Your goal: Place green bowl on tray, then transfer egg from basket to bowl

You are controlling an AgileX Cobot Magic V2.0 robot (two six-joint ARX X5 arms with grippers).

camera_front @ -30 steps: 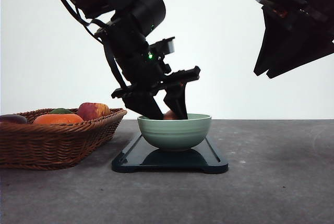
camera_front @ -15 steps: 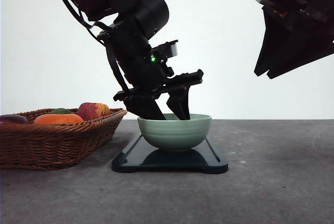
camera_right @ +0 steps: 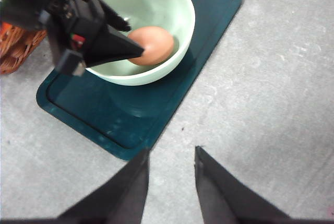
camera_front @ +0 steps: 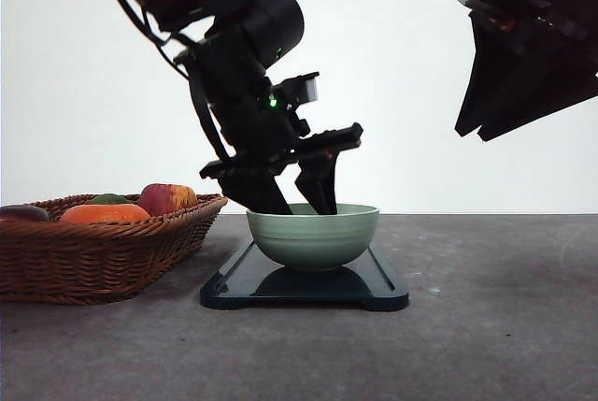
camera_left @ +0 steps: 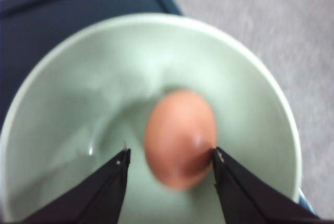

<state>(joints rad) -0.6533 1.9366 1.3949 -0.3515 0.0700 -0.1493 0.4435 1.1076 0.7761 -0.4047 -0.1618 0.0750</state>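
one egg [camera_right: 151,45] in green bowl [camera_front: 313,236], basket [camera_front: 103,247] beside tray [camera_front: 304,289]

Front cam low, level; wrist cams overhead, sharing green bowl [camera_right: 144,32].

red-yellow apple [camera_front: 166,198], orange fruit [camera_front: 104,213], grey table [camera_front: 486,326]

Bright backlit front view, arms in silhouette, left wrist close-up blurred, right wrist view evenly lit
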